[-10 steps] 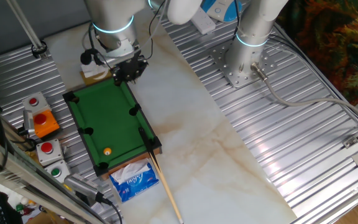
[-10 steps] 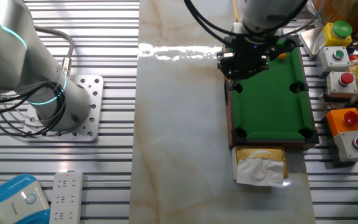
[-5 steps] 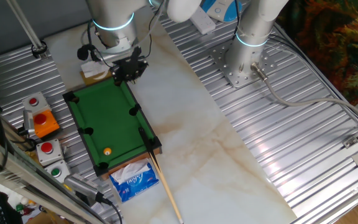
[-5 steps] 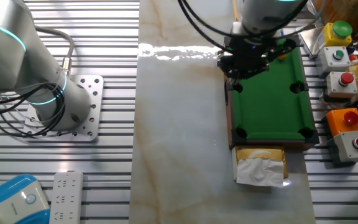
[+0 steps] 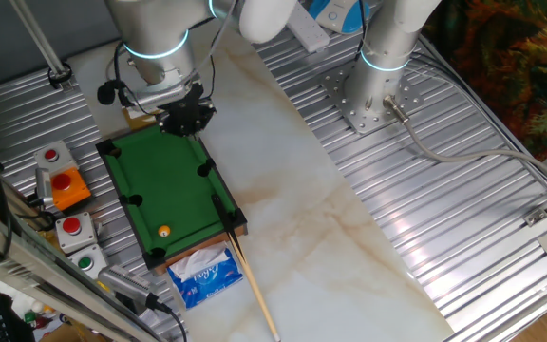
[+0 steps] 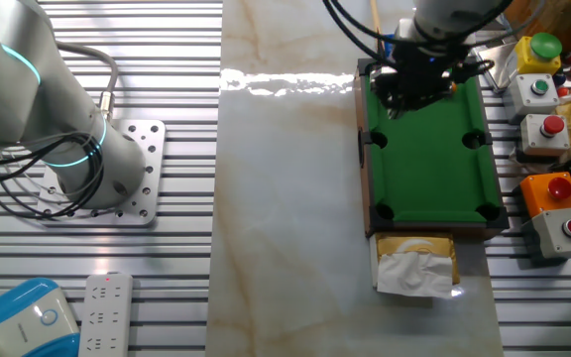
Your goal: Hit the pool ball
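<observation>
Marble-look tabletop [image 5: 349,237] w/ ribbed metal panels either side, seen from above in one fixed view. Sitting at left on it: green mini pool table [image 5: 164,195], dark rim, pockets at corners + mid-sides. Hovering over its far end rail: gripper [image 5: 186,118], black, pointing down; jaws hidden by its own body, can't tell if apart or together. Resting on the felt near the near end, close to the corner pocket: pool ball [image 5: 164,232], orange-yellow, well apart from gripper. Lying along the table's right rim and running past it: cue stick [image 5: 250,285]. Sitting just beside the near end: blue tissue pack [image 5: 201,275]. Standing left of the table: button boxes [image 5: 63,190].

Other fixed view, opposite side: same slab, pool table [image 6: 429,149] at right. Hanging over its upper end: gripper [image 6: 416,89], tips too dark to read, can't tell jaw state. Ball only partly visible here, mostly blocked by gripper. Sitting below the table: tissue box [image 6: 414,264]. Lining right edge: button boxes [image 6: 548,129].
</observation>
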Controlling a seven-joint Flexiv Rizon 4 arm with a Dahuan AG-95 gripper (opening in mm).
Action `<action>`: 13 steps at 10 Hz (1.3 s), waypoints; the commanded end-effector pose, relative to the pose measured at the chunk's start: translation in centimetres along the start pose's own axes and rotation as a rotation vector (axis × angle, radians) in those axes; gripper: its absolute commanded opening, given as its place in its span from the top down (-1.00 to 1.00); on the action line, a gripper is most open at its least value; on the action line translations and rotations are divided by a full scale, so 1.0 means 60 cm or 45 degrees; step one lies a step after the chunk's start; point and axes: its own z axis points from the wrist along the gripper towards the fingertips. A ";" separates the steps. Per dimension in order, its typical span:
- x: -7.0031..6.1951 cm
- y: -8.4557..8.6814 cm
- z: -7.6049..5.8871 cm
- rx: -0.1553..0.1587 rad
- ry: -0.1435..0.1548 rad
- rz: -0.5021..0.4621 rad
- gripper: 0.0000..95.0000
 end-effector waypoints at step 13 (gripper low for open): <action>-0.081 -0.069 0.024 0.081 -0.075 -0.067 1.00</action>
